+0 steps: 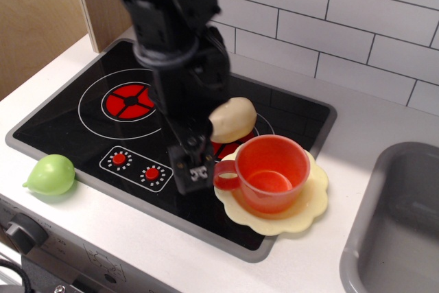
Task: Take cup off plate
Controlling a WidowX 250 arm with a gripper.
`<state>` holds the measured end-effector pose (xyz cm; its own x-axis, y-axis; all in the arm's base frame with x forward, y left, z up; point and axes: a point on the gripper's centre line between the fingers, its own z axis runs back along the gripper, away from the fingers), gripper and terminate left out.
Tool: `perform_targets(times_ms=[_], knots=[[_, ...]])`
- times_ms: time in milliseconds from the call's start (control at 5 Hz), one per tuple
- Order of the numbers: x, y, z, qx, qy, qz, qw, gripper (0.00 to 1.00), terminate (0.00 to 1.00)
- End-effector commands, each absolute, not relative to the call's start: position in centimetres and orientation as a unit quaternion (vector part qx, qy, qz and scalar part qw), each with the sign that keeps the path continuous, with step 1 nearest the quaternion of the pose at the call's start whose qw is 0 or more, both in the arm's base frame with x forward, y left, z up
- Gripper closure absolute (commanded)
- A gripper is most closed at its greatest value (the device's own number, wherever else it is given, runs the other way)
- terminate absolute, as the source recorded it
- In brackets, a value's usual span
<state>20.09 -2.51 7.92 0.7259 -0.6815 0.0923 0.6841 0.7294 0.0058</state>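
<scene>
The orange-red cup [273,171] stands upright on the pale yellow scalloped plate [309,204] at the right front of the black toy stove. Its loop handle [226,175] points left. My black gripper [193,168] hangs just left of the handle, close to it, low over the stove top. I cannot tell if its fingers are open or shut. It holds nothing that I can see.
A beige potato toy [232,119] lies on the right burner, behind the cup and touching the plate's rim. A green pear-like toy [50,174] lies on the counter at the front left. A grey sink [398,231] is at the right. A white tiled wall stands behind.
</scene>
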Motion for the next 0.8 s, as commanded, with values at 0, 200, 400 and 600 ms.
perform_targets(times_ms=[0,200,400,600], knots=[[19.9,-3.56,7.43,-0.007,-0.057,-0.384,0.922,0.0,0.0],[20.11,-3.69,6.8,-0.014,-0.055,-0.386,0.921,0.0,0.0],[20.03,-3.75,6.62,-0.011,-0.055,-0.39,0.919,0.0,0.0],[20.12,-3.69,6.64,-0.016,-0.054,-0.385,0.921,1.0,0.0]])
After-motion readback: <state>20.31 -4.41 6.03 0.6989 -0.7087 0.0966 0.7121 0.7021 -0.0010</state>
